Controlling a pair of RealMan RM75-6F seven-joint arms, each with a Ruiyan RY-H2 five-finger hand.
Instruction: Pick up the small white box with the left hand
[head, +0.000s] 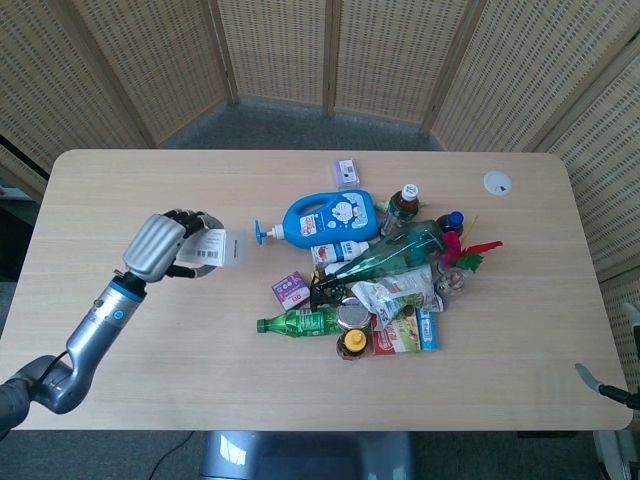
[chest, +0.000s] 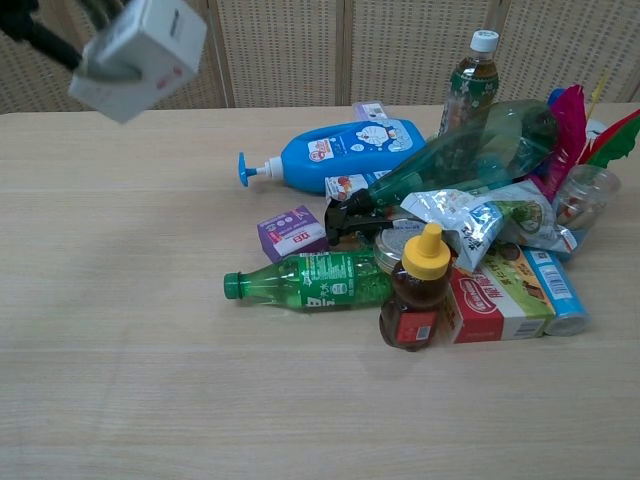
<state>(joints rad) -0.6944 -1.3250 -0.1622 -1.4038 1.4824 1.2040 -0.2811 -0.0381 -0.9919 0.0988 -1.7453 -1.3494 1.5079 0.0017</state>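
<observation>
- Left hand (head: 162, 247) was closed round the small white box (head: 212, 248), fingers curled over its near end, knuckles toward head cam; box stuck out to the hand's right w/ barcode label facing up.
- Box was held up off the table (head: 120, 190), well left of the blue pump bottle (head: 325, 219); chest view showed it high in the top-left corner (chest: 140, 45), tilted, w/ only dark fingertips (chest: 40, 35) visible at the frame edge.
- Forearm ran down-left from the hand toward the table's front-left edge.
- Right hand: only a dark tip (head: 600, 385) showed at the lower right edge of head view, off the table; couldn't tell open or closed.
- Blue pump bottle lay on its side, pump nozzle pointing left toward the held box.
- Just in front of the blue bottle: small purple box (head: 291, 289), then green bottle (head: 300, 323) lying flat, cap to the left.
- Right of the blue bottle: big clear green bottle (head: 400, 252) tilted over the pile, upright drink bottle w/ white cap (chest: 472, 75), pink and green feathers (chest: 585, 125).
- Front-right of the blue bottle: honey jar w/ yellow cap (chest: 418, 290), red carton (chest: 495, 300), crumpled snack bag (chest: 480, 220).
- Behind the blue bottle: small pale purple packet (head: 347, 173) by itself.
</observation>
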